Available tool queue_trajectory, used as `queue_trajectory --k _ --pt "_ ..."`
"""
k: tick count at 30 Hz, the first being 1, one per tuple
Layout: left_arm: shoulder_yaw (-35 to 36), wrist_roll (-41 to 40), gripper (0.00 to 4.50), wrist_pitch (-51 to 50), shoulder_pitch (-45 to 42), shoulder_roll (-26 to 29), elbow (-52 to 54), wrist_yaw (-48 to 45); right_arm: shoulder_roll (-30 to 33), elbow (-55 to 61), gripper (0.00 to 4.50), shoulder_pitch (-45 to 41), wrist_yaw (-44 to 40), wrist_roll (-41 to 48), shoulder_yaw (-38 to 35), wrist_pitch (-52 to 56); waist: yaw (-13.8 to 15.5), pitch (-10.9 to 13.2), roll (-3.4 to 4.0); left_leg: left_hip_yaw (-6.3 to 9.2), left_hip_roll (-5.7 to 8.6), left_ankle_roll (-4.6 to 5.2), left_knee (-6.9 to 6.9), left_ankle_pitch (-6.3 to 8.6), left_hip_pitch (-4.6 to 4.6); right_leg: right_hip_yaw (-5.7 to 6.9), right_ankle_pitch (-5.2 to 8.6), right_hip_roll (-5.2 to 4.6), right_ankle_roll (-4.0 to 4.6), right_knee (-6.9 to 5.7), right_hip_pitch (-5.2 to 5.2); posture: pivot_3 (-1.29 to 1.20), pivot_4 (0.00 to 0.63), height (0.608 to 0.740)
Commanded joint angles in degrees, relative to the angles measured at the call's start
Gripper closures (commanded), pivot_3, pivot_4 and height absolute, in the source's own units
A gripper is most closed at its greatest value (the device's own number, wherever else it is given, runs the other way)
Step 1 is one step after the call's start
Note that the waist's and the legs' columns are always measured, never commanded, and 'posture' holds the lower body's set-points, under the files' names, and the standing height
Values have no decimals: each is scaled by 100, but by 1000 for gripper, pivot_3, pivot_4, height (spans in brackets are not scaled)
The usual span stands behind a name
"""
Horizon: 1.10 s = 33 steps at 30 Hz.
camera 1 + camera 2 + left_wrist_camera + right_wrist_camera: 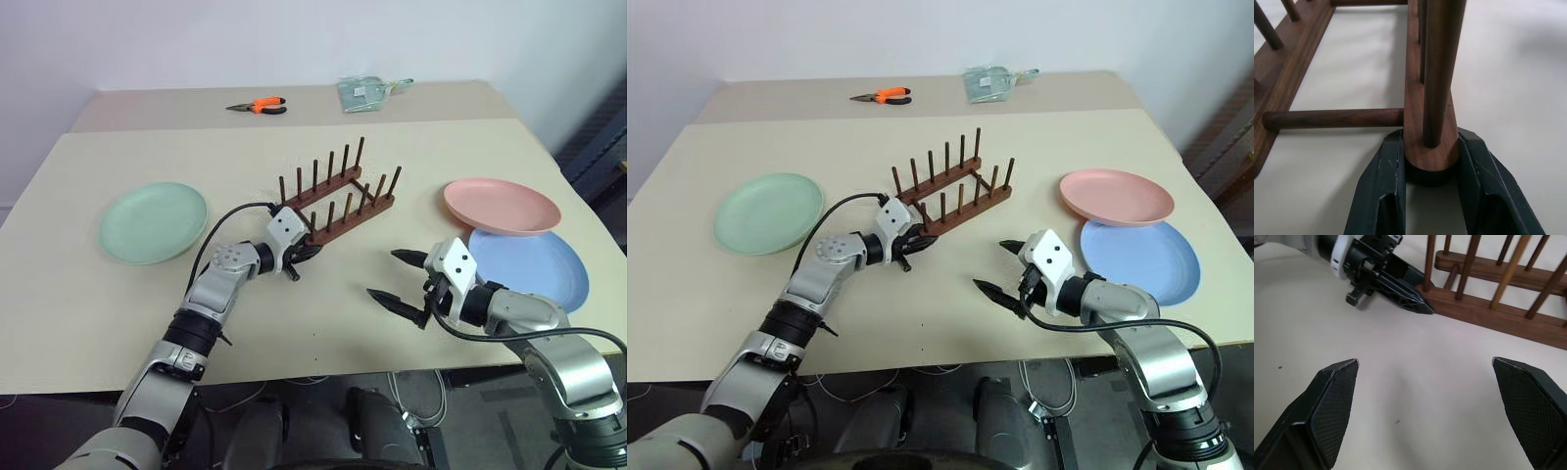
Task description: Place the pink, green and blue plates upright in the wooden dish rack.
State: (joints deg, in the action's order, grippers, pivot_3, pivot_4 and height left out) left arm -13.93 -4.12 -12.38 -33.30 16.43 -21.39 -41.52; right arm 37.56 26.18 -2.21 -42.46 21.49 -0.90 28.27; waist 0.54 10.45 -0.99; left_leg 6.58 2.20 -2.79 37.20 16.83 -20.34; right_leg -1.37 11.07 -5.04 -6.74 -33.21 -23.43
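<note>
At the middle of the table point(294, 333), the wooden dish rack point(338, 201) sits empty, and the left gripper point(1430, 166) has its 2 black fingers clamped on the near end of 1 base rail, squeezing it from both sides right below the last peg. The right gripper point(402, 279) hovers just above the tabletop in front of the rack, jaws spread wide, holding nothing.

None of the 3 plates is racked yet. The green plate point(154, 222) lies flat well off to the left; the pink plate point(501, 206) lies flat to the right, its near rim overlapping the blue plate point(534, 262) just in front of it.

Here's the worry: the left grip is at 1 corner only, so a pull could swing the light rack around rather than shift it square, and a lift might tip it over. Those overlapping plates are trouble too, since dragging out the blue one would likely disturb the pink one riding on its edge.

Far back, orange-handled pliers point(258, 106) and a clear packet point(364, 93) rest on the table; no writing is readable anywhere.
</note>
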Motion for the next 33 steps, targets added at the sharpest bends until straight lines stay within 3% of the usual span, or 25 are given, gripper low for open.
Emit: queue_trajectory --k 1,7,13,20,21,23,26,31,33 --pt "3 65 3731 347 115 306 158 -381 79 158 0 9 -49 -19 -75 -122 -15 0 0 0 0 0 0 0 0 0 0 0 0 0 -1 0 150 740" --pt "-36 -434 3731 713 272 1319 737 -2271 552 0 0 168 -504 121 -299 18 -62 0 0 0 -3 0 -5 0 -3 1 8 0 23 -1 -4 0 150 740" --pt "-166 -180 3731 1411 -123 1256 -78 -2651 735 -31 0 387 -621 97 -450 0 28 0 -4 0 0 0 5 0 -5 1 11 -2 20 4 2 0 150 740" --pt "-21 149 264 1492 -400 1092 -776 -2258 716 136 0 442 -521 60 -521 43 -7 0 -5 0 -1 1 1 0 -3 1 0 0 2 1 -1 0 150 740" --pt "49 116 57 1271 -299 1183 -636 -2231 716 167 0 441 -505 86 -542 82 -13 0 -5 0 -1 1 0 0 -2 0 0 -1 2 0 -1 0 150 740" --pt "180 -48 57 814 21 1404 -153 -2297 730 161 0 392 -447 33 -529 120 -44 -1 -4 0 -2 1 -1 0 0 1 1 0 0 -1 -1 0 150 740" --pt "357 -455 1013 -24 690 1727 959 -2422 684 136 860 292 -364 -19 -430 169 -148 -3 -4 2 -5 1 -7 1 2 1 1 2 1 -4 -2 0 150 740" --pt "315 -676 3524 -1065 1584 1684 2724 -1821 567 22 3345 111 -117 -301 -15 295 -111 -3 -4 0 -8 3 -12 2 4 0 11 0 17 -5 -3 0 150 740" --pt "201 -571 3534 -1305 1720 1453 3086 -1416 486 -127 4310 -32 89 -577 240 291 -60 -3 -5 4 -5 2 -1 1 -2 1 16 -1 11 -1 0 0 150 740"
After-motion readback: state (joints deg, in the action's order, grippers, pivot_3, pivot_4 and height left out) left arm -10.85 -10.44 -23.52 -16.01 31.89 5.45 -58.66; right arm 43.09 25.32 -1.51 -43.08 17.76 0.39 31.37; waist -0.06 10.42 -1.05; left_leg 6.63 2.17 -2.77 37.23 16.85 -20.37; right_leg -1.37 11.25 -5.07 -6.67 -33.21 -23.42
